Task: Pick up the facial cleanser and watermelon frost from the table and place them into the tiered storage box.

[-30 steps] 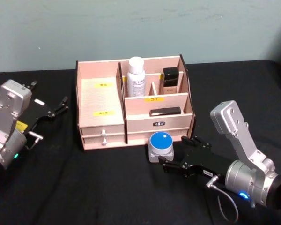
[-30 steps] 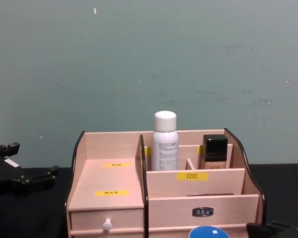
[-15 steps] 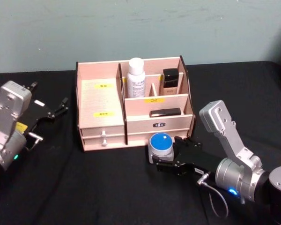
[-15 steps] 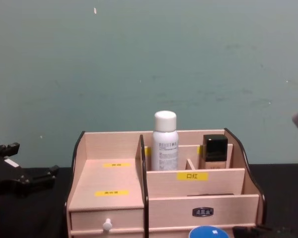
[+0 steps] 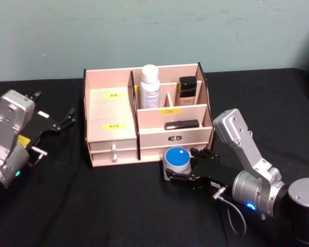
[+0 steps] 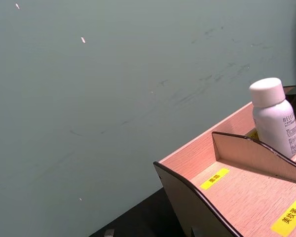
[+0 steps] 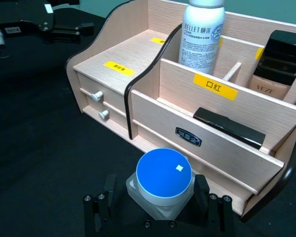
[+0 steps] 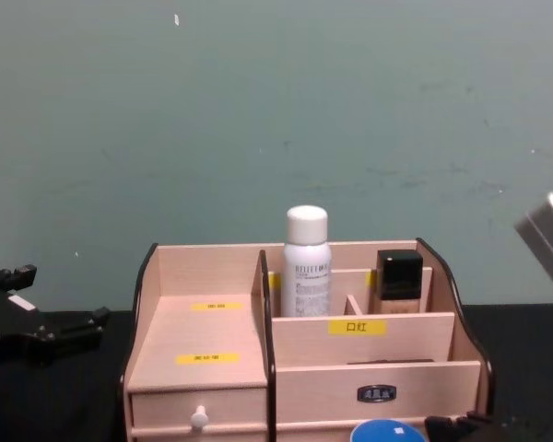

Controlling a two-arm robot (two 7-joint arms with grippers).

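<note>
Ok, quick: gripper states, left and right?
Left gripper: open, holding nothing.
Right gripper: open, fingers either side of the watermelon frost, not clearly gripping it.

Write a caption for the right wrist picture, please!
Right gripper straddles the blue-lidded watermelon frost before the tiered storage box.

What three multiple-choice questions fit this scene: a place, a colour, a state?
1. Where is the facial cleanser? A on the table; B upright in the tiered storage box's rear compartment; C lying in a drawer.
2. The watermelon frost's lid colour? A blue; B red; C black.
3. The right claw is: A shut, empty; B open, straddling the watermelon frost; C folded away.
Answers: B, it stands inside, at the back; A, the lid shows blue; B, its fingers flank the lid. The left claw sits left of the box.
</note>
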